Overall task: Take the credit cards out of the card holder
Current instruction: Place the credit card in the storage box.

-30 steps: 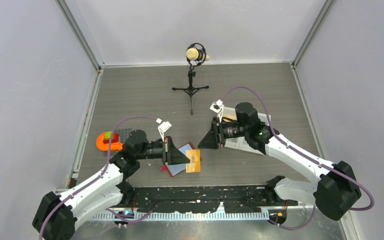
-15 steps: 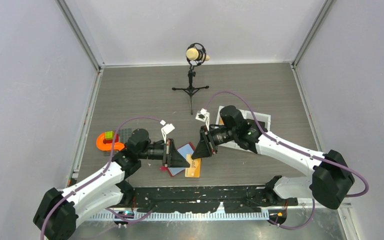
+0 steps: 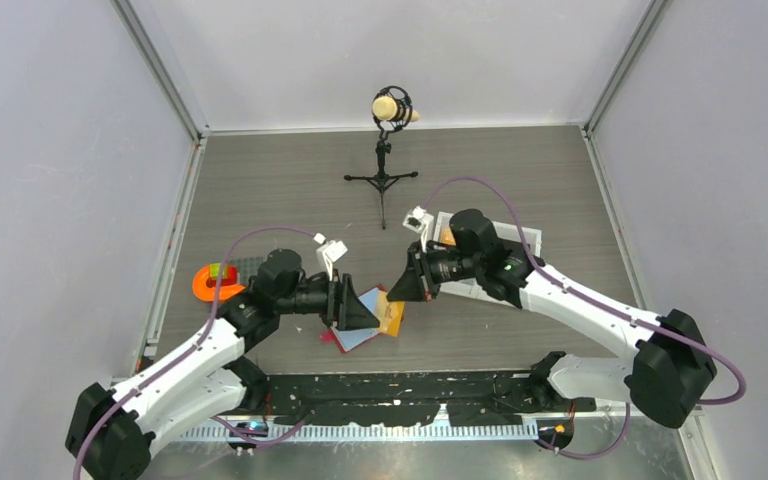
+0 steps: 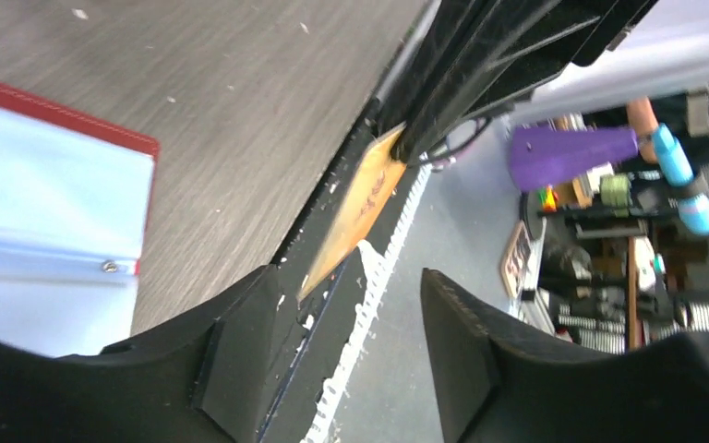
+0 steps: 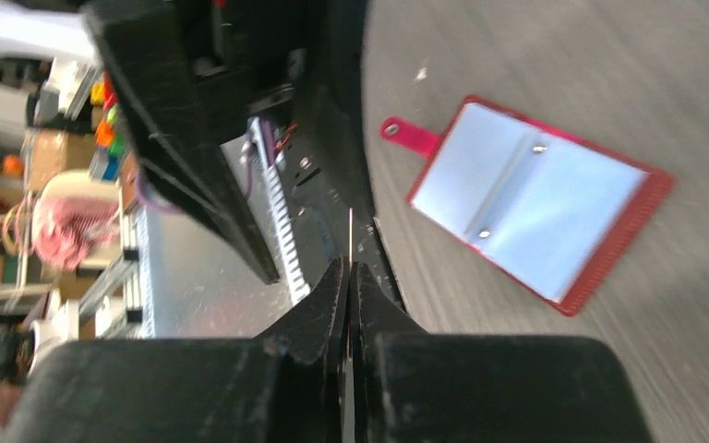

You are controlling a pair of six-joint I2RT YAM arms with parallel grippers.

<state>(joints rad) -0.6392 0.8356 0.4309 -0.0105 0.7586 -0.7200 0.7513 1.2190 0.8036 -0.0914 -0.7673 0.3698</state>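
Grey wood-grain table (image 3: pixel 290 180), walled in by pale panels, carries everything we see. Our right gripper (image 5: pixel 349 265) has its two fingers pressed together on an orange credit card (image 4: pixel 362 196), which in the right wrist view appears only as a thin line running out from between the tips. From the left wrist view we see the same card tilted, its upper end pinched in those black fingers and its lower corner reaching down to just beside one fingertip of the left gripper (image 4: pixel 388 277). The left gripper's jaws stand apart with a clear gap, and nothing is held between them; we cannot tell whether the card's corner touches the finger. Just beside the two grippers, on the left gripper's side, the card holder (image 5: pixel 535 198) lies open and flat on the table, pale blue-grey pockets up, red edging all round, its small red strap lying out to one side. We cannot tell whether other cards sit in its pockets. Farther out, an orange block (image 3: pixel 205 285) lies near the left arm's elbow, a white tray (image 3: pixel 525 238) shows from under the right arm, and a microphone (image 3: pixel 392 105) on a small black tripod stands toward the far edge
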